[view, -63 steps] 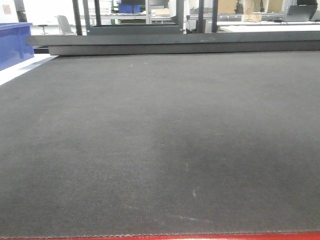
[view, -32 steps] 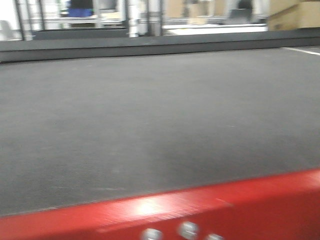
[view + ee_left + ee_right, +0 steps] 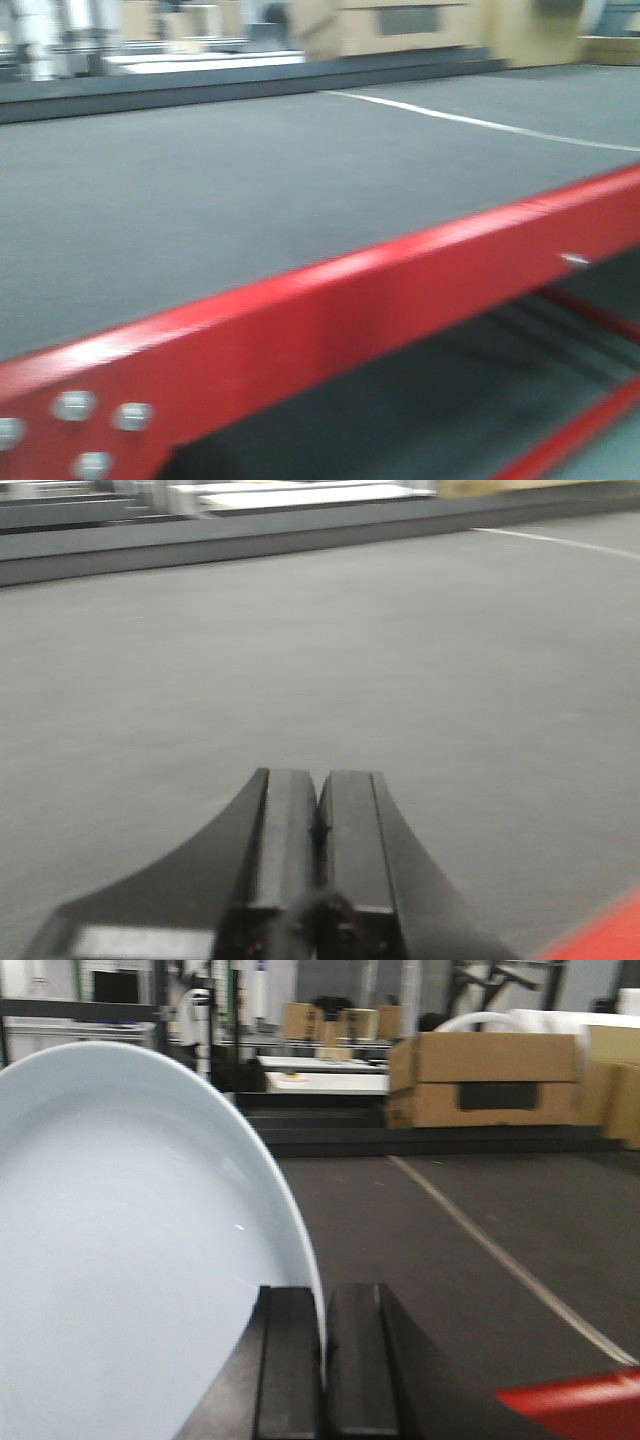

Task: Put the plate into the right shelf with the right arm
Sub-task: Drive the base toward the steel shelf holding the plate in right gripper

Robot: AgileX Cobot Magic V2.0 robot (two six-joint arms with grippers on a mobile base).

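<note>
In the right wrist view my right gripper point(image 3: 322, 1305) is shut on the rim of the white plate point(image 3: 120, 1250), which stands on edge and fills the left half of that view above the grey mat point(image 3: 420, 1230). In the left wrist view my left gripper point(image 3: 318, 790) is shut and empty, its two dark fingers point(image 3: 285, 820) pressed together over the grey mat point(image 3: 300, 650). Neither gripper nor the plate shows in the front view. The steel right shelf is out of view.
The front view is blurred and shows the red-framed table point(image 3: 330, 310) with its grey top point(image 3: 200, 190) and a white line point(image 3: 480, 122). Cardboard boxes point(image 3: 490, 1078) and other tables stand beyond the mat. A red frame corner point(image 3: 580, 1405) shows at lower right.
The front view has swung to the right: the blue bin at left has left the frame, and the table's red front edge has grown larger and now runs diagonally.
</note>
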